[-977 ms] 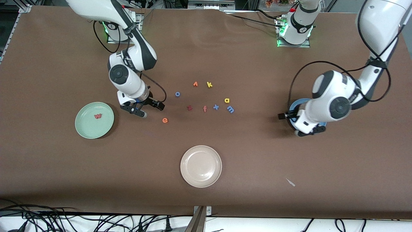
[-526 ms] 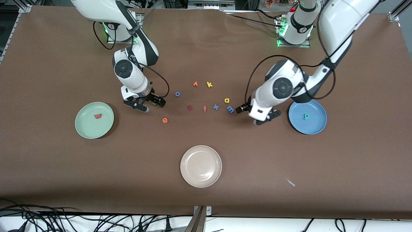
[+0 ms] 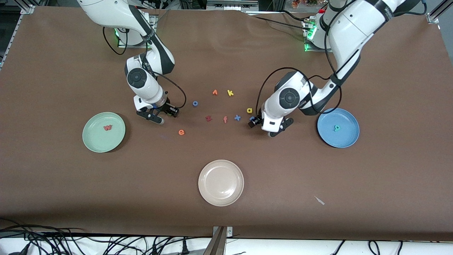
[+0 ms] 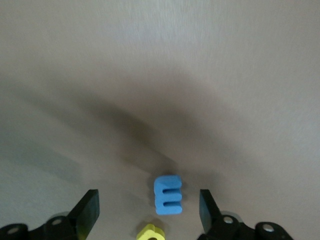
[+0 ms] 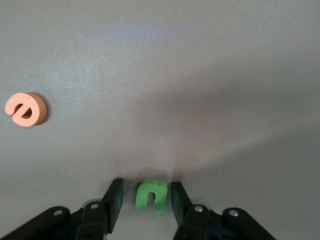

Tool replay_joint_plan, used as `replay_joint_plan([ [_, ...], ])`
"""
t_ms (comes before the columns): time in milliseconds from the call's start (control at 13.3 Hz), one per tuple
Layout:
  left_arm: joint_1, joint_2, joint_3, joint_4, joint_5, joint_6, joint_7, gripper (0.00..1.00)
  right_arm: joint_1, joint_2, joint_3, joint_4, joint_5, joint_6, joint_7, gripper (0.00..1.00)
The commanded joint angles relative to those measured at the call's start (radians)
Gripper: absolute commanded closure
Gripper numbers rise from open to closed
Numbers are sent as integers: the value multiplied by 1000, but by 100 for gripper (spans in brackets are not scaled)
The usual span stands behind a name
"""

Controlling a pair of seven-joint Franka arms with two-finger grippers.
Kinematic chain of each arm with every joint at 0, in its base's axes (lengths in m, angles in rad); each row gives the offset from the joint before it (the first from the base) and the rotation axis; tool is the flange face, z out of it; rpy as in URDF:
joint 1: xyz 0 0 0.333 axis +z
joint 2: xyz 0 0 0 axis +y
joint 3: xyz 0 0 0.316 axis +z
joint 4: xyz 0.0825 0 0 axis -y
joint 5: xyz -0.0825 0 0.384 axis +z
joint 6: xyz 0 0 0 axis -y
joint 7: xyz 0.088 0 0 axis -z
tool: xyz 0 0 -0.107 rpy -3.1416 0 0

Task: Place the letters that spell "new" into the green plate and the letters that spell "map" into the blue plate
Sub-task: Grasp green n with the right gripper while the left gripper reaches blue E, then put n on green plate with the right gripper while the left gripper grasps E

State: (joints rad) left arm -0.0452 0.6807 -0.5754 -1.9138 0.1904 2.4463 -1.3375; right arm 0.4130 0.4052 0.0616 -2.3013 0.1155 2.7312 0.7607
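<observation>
A brown table [image 3: 70, 184] carries scattered foam letters. The right gripper [image 5: 145, 206] sits low, its fingers narrowed around the small green foam n [image 5: 151, 194]. The left gripper [image 4: 148, 209] stands spread wide about the blue foam m [image 4: 167, 194], beside the yellow foam a [image 4: 150, 232]. The salmon w [image 3: 107, 128] lies in the round mint-green plate [image 3: 92, 141], the teal p [image 3: 336, 128] in the round blue plate [image 3: 348, 139].

Blue m [image 4: 167, 195] between wide-apart left pincer [image 4: 149, 207] fingers, yellow a [image 4: 151, 232] just beside.

Matt brown tabletop [image 3: 226, 219], soft matt foam letter m [image 4: 167, 194], smooth glossy cream plate [image 3: 212, 196].
</observation>
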Motion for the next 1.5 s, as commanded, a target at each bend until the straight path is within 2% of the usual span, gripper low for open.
replay_joint_plan([
  [0,-44,11,20,16,-5,7,-41,19,4,7,0,-3,-11,21,9,84],
  [75,-50,13,22,16,-3,10,-43,21,4,7,0,-3,-13,19,8,95],
  [150,-51,19,25,16,-3,14,-43,21,3,6,0,11,-13,10,0,100],
  [376,-58,26,37,19,-3,28,-42,23,-3,1,-11,126,-13,-195,-9,100],
  [601,-82,28,55,21,-5,30,-43,25,-5,-22,-116,200,-16,-382,-209,100],
  [751,-102,30,69,27,-6,30,-49,28,-5,-40,-204,206,-16,-438,-399,100],
  [1127,-102,37,71,33,-3,28,-55,62,-5,-32,-357,204,-40,-446,-742,100],
  [1352,-102,43,77,35,-3,28,-54,67,-10,-13,-431,207,-106,-432,-894,100],
  [1427,-102,43,77,35,-3,28,-54,72,-16,-2,-448,210,-121,-413,-920,90],
])
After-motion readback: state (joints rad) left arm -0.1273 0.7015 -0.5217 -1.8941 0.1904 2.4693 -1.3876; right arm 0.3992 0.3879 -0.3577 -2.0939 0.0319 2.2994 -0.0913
